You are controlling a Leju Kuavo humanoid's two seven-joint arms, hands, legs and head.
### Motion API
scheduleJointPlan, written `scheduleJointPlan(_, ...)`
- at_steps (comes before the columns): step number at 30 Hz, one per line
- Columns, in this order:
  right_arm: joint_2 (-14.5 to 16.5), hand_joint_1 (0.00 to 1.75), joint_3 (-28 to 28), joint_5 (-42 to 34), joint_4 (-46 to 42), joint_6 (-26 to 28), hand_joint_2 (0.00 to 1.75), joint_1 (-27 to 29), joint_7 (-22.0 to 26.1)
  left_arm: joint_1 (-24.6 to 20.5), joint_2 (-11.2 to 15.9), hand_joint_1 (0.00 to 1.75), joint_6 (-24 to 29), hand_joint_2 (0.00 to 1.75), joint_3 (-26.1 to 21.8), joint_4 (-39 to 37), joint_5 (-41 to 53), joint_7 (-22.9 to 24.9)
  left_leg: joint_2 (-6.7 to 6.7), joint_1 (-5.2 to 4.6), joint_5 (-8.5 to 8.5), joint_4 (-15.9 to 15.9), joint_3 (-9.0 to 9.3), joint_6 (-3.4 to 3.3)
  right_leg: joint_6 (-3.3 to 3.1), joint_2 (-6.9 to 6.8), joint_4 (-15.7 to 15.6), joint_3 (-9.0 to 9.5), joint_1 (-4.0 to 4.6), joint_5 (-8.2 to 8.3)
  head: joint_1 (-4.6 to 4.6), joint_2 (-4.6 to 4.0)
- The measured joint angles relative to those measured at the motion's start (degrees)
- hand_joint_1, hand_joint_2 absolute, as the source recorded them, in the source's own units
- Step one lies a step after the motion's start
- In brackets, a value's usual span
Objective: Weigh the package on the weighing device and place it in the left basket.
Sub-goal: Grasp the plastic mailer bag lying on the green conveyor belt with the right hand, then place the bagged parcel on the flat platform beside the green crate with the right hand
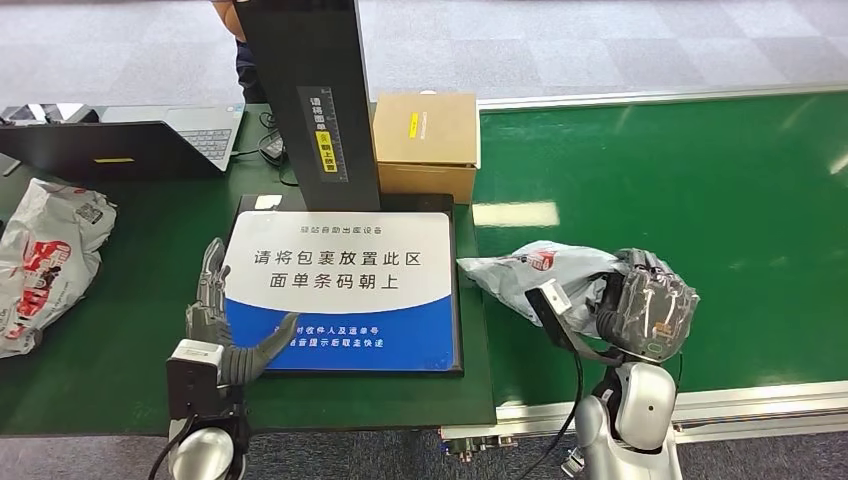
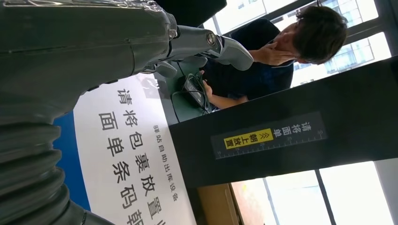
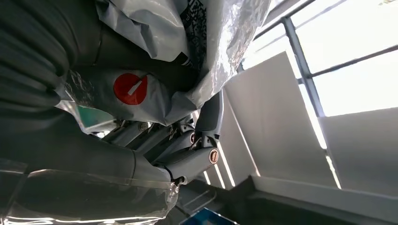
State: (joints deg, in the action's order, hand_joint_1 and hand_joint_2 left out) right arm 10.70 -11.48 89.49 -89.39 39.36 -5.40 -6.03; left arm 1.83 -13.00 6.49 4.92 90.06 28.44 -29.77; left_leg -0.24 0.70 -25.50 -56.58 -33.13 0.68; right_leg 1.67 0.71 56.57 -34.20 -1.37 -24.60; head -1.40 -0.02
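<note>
Silver forearms frame your view, and your right hand [image 1: 650, 305] grips the grey plastic package [image 1: 530, 270], fingers wrapped into its crumpled film; the right wrist view shows the film bunched around the fingers [image 3: 206, 117]. You have the package just to the right of the weighing device's platform [image 1: 340, 290], its free end reaching toward the platform's edge without lying on the printed panel, so by this evidence the weighing is not yet done. Your left hand [image 1: 225, 320] rests at the platform's near left corner, fingers spread and holding nothing, likely parked there to leave the panel open for the package. Behind the platform rises the device's black column [image 1: 320, 100], and a cardboard box [image 1: 425, 145] sits just right of that column. Well left of the platform lies another bagged parcel [image 1: 45, 260], with a laptop [image 1: 130, 140] behind it. A person [image 2: 281, 51] sits beyond the column. Your next move would carry the package leftward over the panel, label side up.
</note>
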Motion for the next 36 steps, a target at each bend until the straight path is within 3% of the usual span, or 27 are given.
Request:
scheduleJointPlan(10, -0.02, 1.52, 8.08, 0.00, -6.85, 0.04, 1.75, -0.59, 1.87, -0.20, 0.00, 0.00, 0.92, 1.75, 0.24, -1.04, -0.65, -0.67, 0.00, 0.00, 0.00, 0.00, 0.01, 0.00, 0.00, 0.00, 0.01, 0.00, 0.00, 0.00, 0.00, 0.00)
scheduleJointPlan(24, -0.27, 1.55, 18.47, -1.01, -8.56, 0.07, 1.75, -6.95, 4.93, -1.61, 0.00, 0.00, 2.23, 1.75, 1.50, -2.70, -2.19, -1.48, 0.01, 0.00, 0.01, -0.01, 0.01, 0.00, 0.00, 0.00, 0.01, 0.00, 0.00, 0.00, 0.01, 0.00)
scheduleJointPlan(36, -0.56, 1.56, 22.22, -4.82, -6.81, 0.04, 1.75, -9.51, 7.49, -2.48, 0.01, 0.00, 2.65, 1.75, 1.66, -3.79, -2.38, -1.65, 0.00, 0.00, 0.01, 0.00, 0.00, 0.00, 0.00, 0.01, 0.01, 0.00, 0.00, 0.00, 0.01, 0.00)
